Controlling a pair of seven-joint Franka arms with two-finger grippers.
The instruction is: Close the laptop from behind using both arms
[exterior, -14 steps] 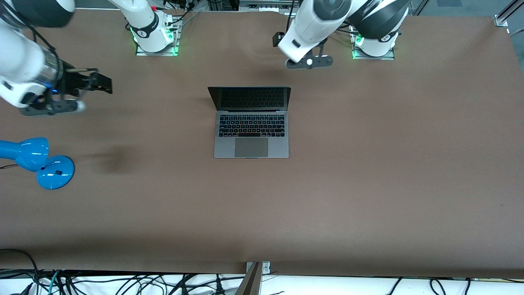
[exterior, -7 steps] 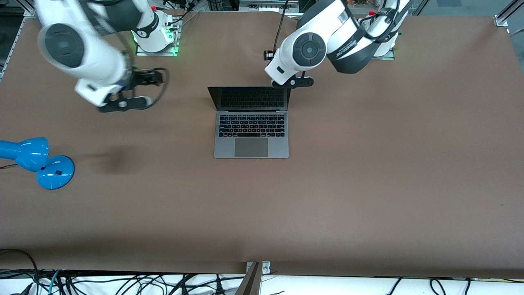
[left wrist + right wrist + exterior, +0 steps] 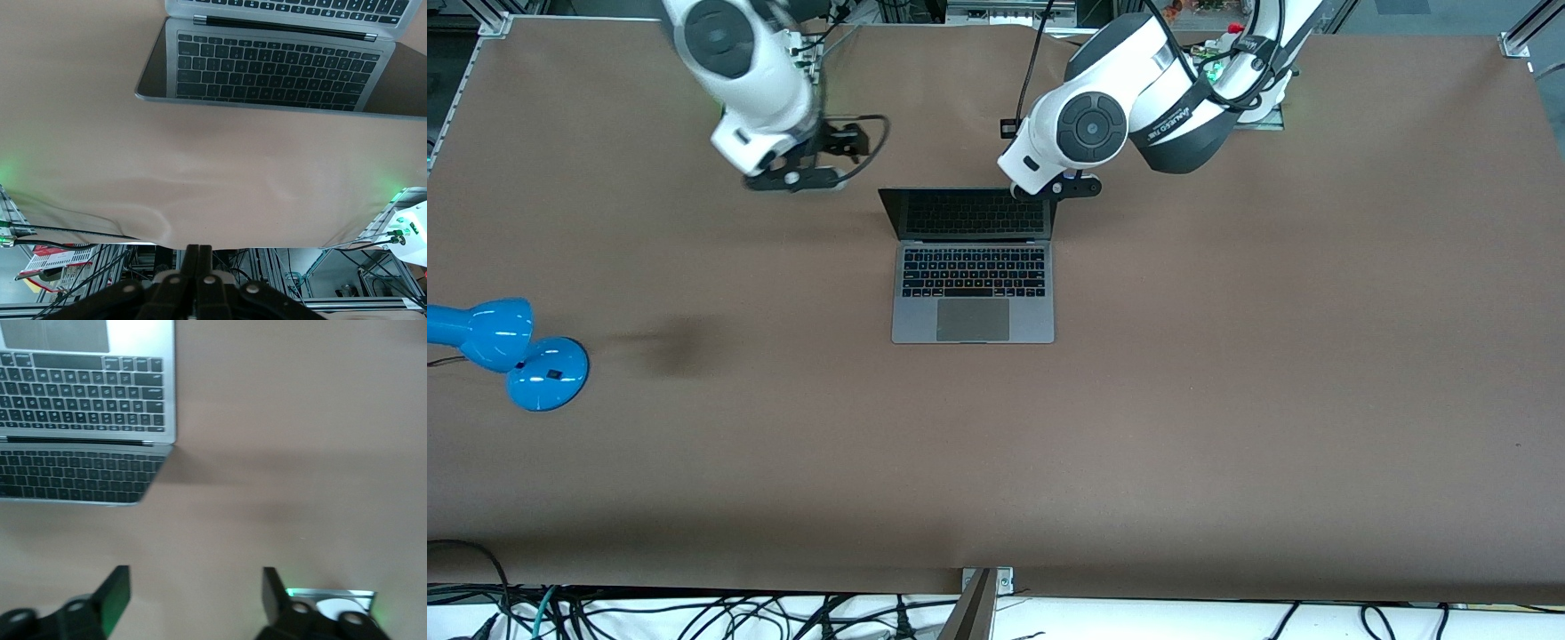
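Nearest the front camera, your brown-covered bench point(image 3: 1227, 427) carries nothing relevant to the task; a glossy blue desk lamp point(image 3: 507, 351) sits at the right arm's end of it, well apart from the work and not in either arm's way.

At mid-bench stands the slim space-grey metal laptop point(image 3: 973, 267) with black keyboard and large trackpad; its base lies flat, trackpad edge toward the front camera, and its dark screen stands open and raised at the edge toward the arm bases; this orientation leaves the lid's back facing the arms, which in my judgement is why both are coming to it from that side.

Farther from the camera, your left end effector point(image 3: 198, 267) sits over the bench just beside the lid's upper corner toward the left arm's end; its fingers are pressed together with nothing between them, as the left wrist view shows; I judge this gives a blunt tip for pushing the lid rather than gripping it.

Your right end effector point(image 3: 193, 600) is over bare bench near the lid's other corner, apart from it; its fingers point(image 3: 115, 593) stand wide and hold nothing.

The lid is not yet touched by either arm; closing has not begun. Before you push, see that both tips meet the lid evenly; an uneven push could twist the laptop on the bench.
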